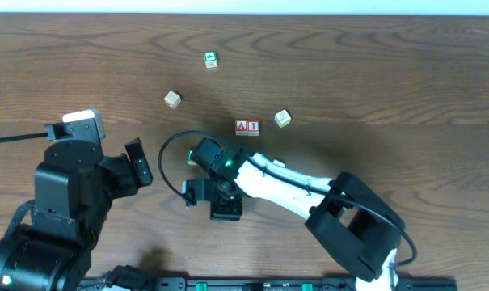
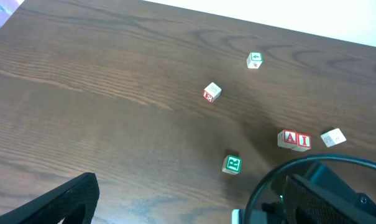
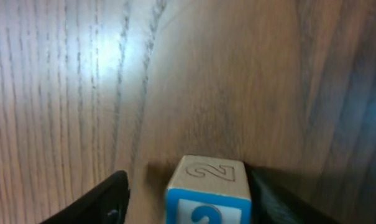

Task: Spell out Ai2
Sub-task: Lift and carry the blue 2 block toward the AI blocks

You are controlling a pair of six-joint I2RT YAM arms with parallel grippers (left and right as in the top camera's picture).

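Right gripper [image 3: 189, 180]: partly open, nothing clamped. Between its black fingers [image 3: 107, 199], the small wooden cube with a blue 2 on top and a 2 carved on the side. Clear gap to one finger, the other close against the cube or touching, hard to say which. Appears to rest on the dark brown wooden table [image 1: 406, 73] near its middle, a little toward the near edge and the left edge from the pair of wooden cubes with red A and red I [image 1: 246, 127]. Hidden under the arm in the overhead view. Not the same as the green-framed cube [image 2: 232, 164] standing free in the left wrist view. Left gripper [image 1: 139, 166] toward the left edge: open, nothing seen in it.

Step in hand, by judgement: grasp the 2. First centre the jaws, for even contact on two flat faces and no twisting. Close low on the sides and lift straight up. Then set down touching the right side of the I, in line, digit readable. Mind the pale wooden cube [image 1: 283, 119] just beside that place; little room there, so approach from the near edge.
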